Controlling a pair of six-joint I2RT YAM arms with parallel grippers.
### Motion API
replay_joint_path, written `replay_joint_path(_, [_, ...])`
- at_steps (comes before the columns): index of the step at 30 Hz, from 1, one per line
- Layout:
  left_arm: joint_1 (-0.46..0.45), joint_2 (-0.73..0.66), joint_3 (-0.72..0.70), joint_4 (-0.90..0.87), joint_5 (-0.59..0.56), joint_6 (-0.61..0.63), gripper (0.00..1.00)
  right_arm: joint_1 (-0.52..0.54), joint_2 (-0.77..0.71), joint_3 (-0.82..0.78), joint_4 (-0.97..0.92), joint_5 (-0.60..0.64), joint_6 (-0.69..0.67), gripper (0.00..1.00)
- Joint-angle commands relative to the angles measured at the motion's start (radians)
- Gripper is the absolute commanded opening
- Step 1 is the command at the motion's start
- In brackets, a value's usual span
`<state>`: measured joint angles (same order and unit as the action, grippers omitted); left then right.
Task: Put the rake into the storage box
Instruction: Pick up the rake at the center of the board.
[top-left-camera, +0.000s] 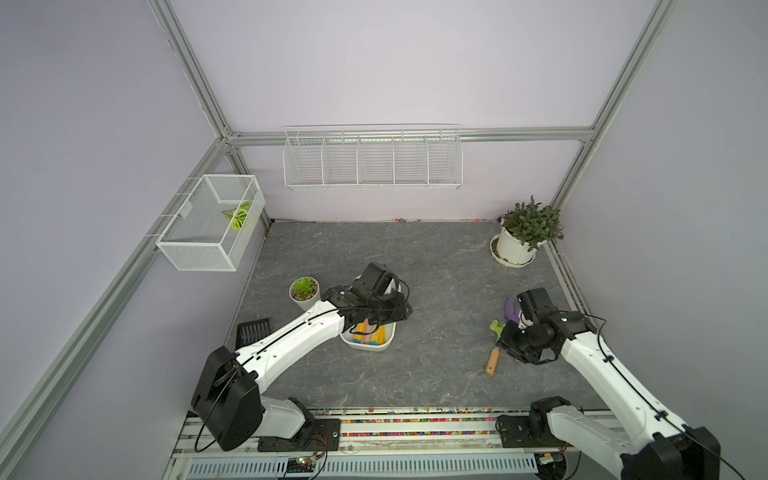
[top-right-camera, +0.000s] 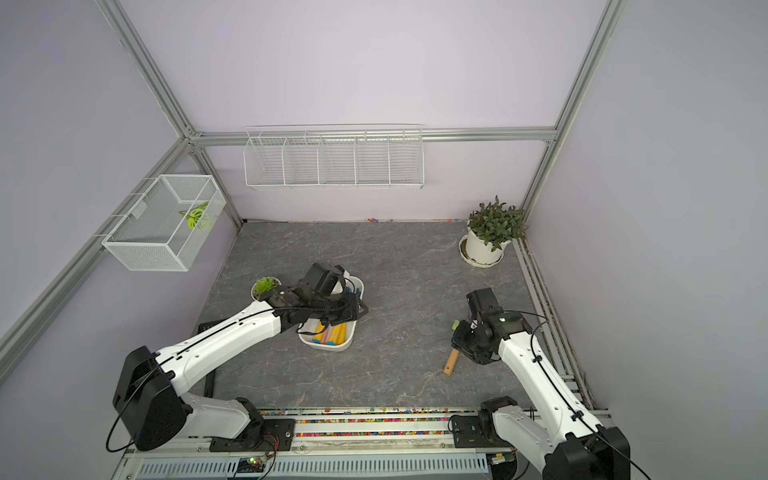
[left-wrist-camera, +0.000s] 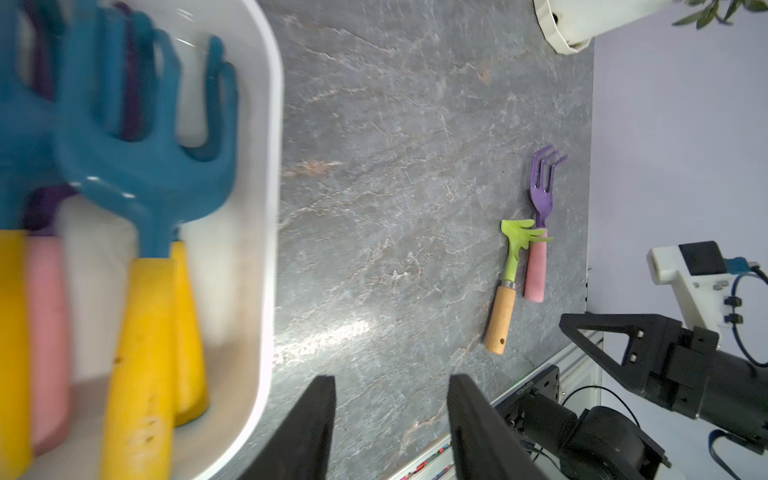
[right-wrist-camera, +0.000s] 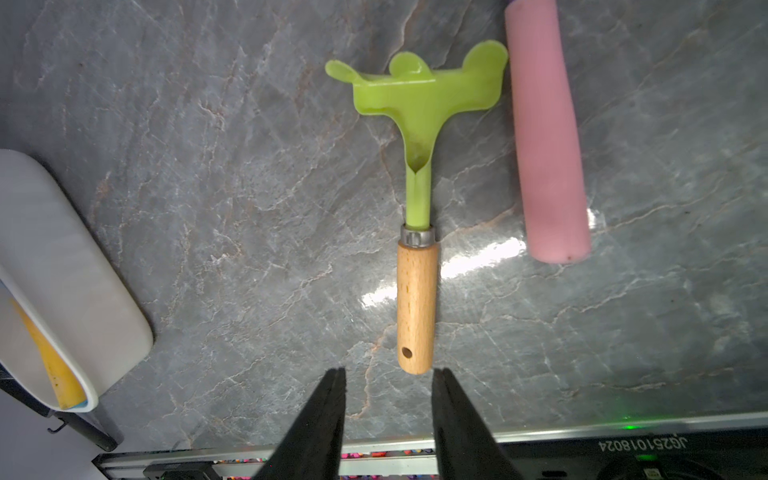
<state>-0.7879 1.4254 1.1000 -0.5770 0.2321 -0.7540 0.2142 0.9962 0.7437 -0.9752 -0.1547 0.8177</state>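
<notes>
A green rake with a wooden handle lies flat on the grey table, seen in both top views. A purple rake with a pink handle lies right beside it. My right gripper hangs open just short of the wooden handle's end, with nothing between its fingers. The white storage box sits mid-table and holds several rakes with blue or purple heads and yellow or pink handles. My left gripper is open and empty over bare table, next to the box's long side.
A small succulent pot stands just left of the box, and a black slotted piece lies at the table's left edge. A large potted plant fills the back right corner. A mesh basket and wire rack hang on the walls.
</notes>
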Motion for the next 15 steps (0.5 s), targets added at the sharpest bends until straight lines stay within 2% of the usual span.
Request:
replay_joint_path(1, [-0.053, 0.061, 0.067, 0.013, -0.004, 0.038, 0.49, -0.005, -0.070, -0.018, -0.042, -0.001, 0.005, 0.41])
replay_joint_path(8, [-0.153, 0.219, 0.170, 0.022, 0.031, 0.070, 0.46, -0.006, -0.267, 0.061, -0.123, 0.016, 0.005, 0.43])
replay_joint_path(15, [-0.251, 0.411, 0.380, -0.084, 0.035, 0.179, 0.44, -0.006, -0.444, 0.209, -0.192, 0.050, 0.046, 0.45])
